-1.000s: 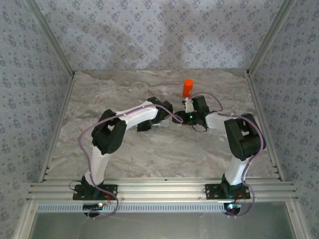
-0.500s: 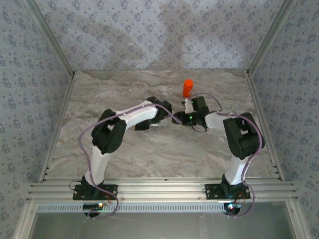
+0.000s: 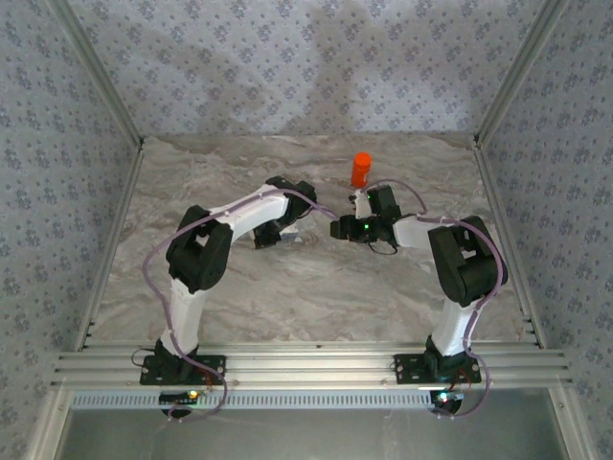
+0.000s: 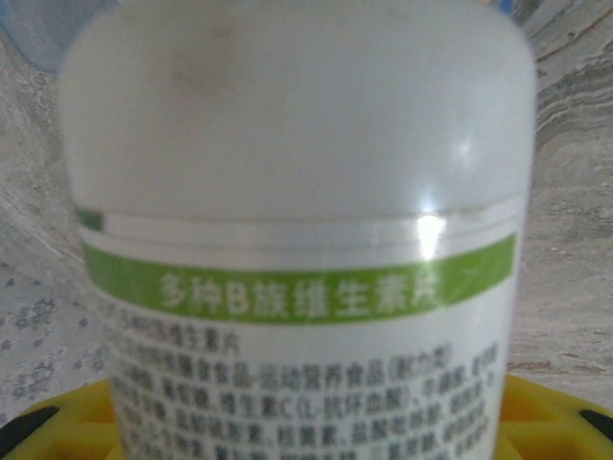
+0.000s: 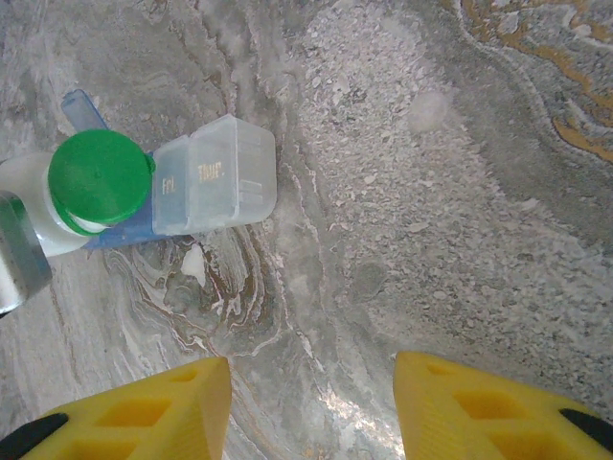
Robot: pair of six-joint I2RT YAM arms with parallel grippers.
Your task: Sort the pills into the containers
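Swung leftward now, left gripper clamps the bottle. Right gripper gapes open near the pill box, contents unclear.

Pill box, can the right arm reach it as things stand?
Probably yes: the right gripper is open, with bare table between it and the pill box; the white bottle overlaps only one end.

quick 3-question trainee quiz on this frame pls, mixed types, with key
1. True or false: the right gripper holds the pill box.
2. What colour is the cap on the white bottle?
3. The orange bottle is: A) upright on the table, B) lying on its side, C) on the pill box.
Key: 1 false; 2 green; 3 A.
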